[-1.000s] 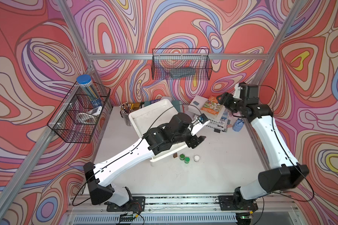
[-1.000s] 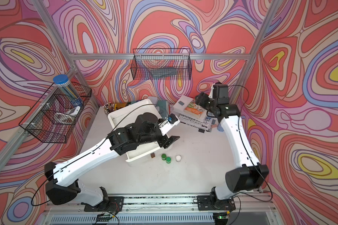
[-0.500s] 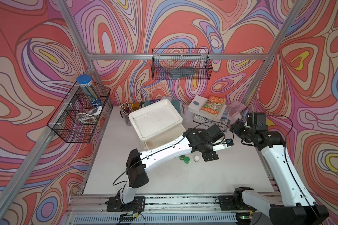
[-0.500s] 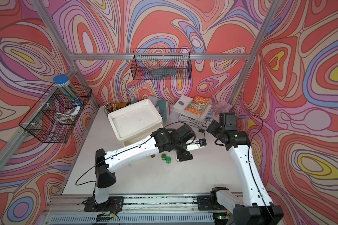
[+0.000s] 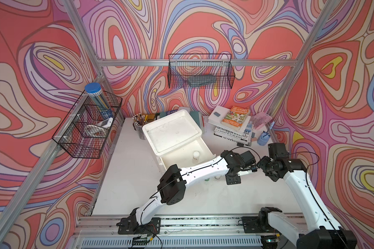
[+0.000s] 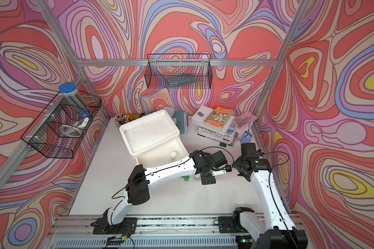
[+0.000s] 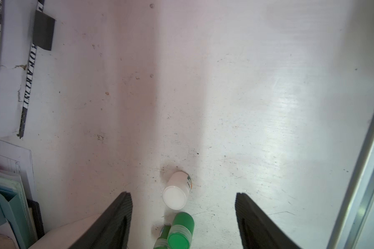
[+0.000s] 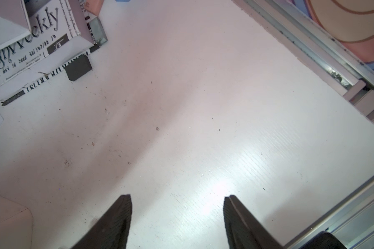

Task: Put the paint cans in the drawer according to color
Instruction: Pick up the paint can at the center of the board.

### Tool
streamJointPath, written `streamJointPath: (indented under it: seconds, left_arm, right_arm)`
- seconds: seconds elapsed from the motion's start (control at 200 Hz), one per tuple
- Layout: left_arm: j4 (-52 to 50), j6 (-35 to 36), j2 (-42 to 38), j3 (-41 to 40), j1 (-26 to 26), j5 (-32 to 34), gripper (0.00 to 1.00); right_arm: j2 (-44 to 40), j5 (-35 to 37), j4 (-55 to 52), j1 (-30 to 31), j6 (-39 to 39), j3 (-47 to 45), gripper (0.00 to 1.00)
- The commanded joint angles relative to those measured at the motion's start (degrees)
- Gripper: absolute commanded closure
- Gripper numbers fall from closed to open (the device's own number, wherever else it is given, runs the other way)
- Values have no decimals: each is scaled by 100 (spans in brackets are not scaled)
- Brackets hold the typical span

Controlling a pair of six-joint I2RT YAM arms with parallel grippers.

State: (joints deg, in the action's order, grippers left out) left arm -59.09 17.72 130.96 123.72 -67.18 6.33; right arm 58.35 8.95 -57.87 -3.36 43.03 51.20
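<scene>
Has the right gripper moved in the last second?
Yes. In both top views the right gripper was over the stack of books at the back; now it has come forward, well in front of the stack, jaws open.

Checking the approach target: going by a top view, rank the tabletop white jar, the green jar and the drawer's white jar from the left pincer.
1. Small white round-lidded jar, beside the left pincer.
2. Green-lidded jar, just beyond it.
3. Second white jar, inside the open drawer.
</scene>
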Motion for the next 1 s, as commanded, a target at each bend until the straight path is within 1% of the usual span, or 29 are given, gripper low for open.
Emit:
streamJointPath:
  seconds: [0.0,0.135,0.305,0.531,0.996]
  left_arm:
    - [-253,41,247,7,-22,370,26]
    - [-209,148,382,-77,54,615,26]
    - [-214,162,391,-85,205,555,26]
    - [-182,294,520,-146,271,143,25]
    - [-404,417,794,-173,433,289,26]
  right_arm:
    - [-79,-91,56,-26,85,8,30]
    - [-10,-165,95,-25,56,51,31]
    - [35,-218,157,-25,52,57,31]
    - [134,-272,245,-25,44,91,32]
    - [446,-355,338,-25,-57,325,34]
